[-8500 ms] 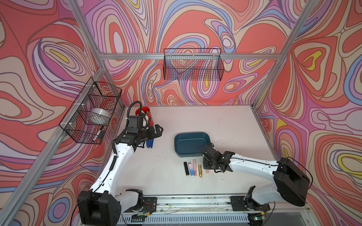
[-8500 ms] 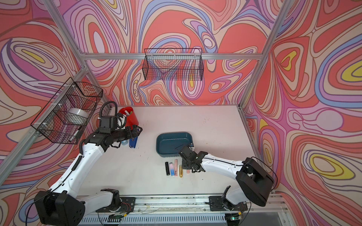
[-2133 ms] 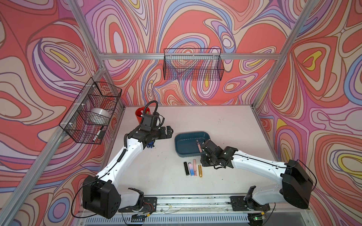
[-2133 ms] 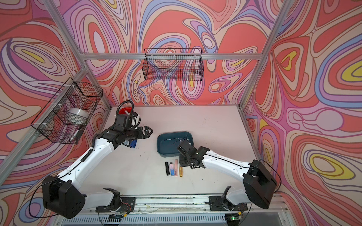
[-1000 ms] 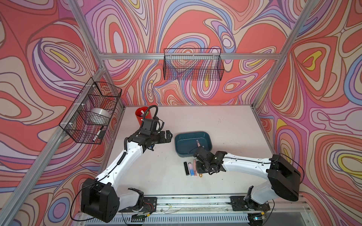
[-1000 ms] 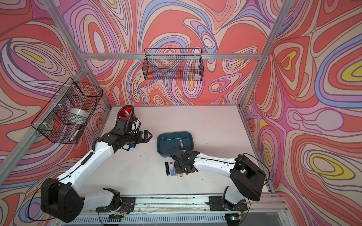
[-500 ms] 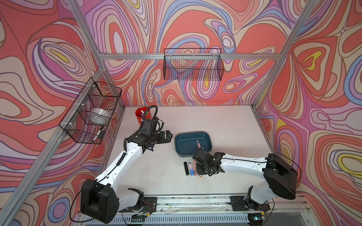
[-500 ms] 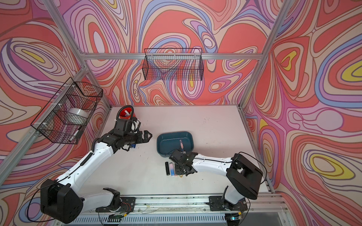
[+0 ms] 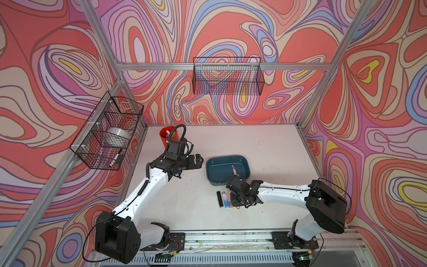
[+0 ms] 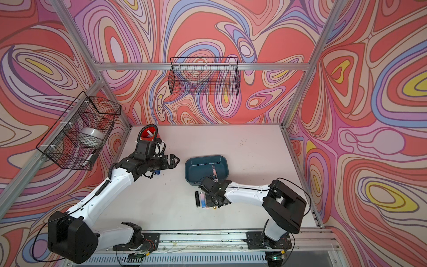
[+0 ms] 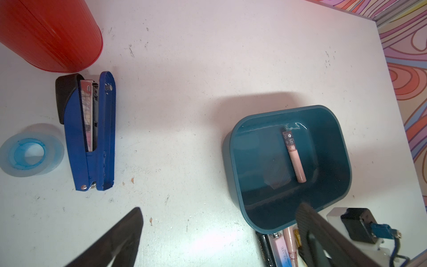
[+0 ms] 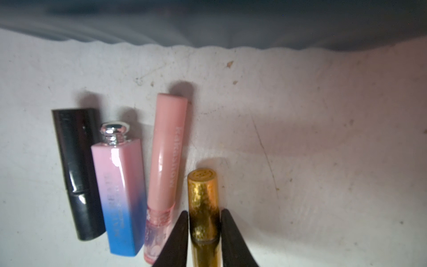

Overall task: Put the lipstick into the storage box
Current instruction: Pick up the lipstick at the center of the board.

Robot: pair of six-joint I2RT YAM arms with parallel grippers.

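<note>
Plainly, the right jaws are seen pressed against both sides of the gold lipstick (image 12: 203, 201), which is pinched near one end as it lies on the table (image 12: 323, 138). It has not yet been raised off the surface. Just beside it, in a row, a pink gloss tube (image 12: 166, 150), a pink-and-blue lipstick (image 12: 120, 196) and a black lipstick (image 12: 74, 171) are laid side by side. The gloss tube lies so near one jaw that it could easily be nudged.

Just beyond the row, the storage box (image 11: 251, 161) is set near the middle of the table. One pale pink tube (image 11: 294, 159) is already lying inside it. The left jaws are held spread wide with nothing between them, above the bare table between the box and a blue stapler (image 11: 90, 134), well apart from the row.

The step in hand is judged to be the grasp of the gold lipstick, with three more left on the table. A straight lift is called for next, so that the neighbours are not dragged. The box's rim must then be cleared on the short carry, and the lipstick let go low over the box floor.
</note>
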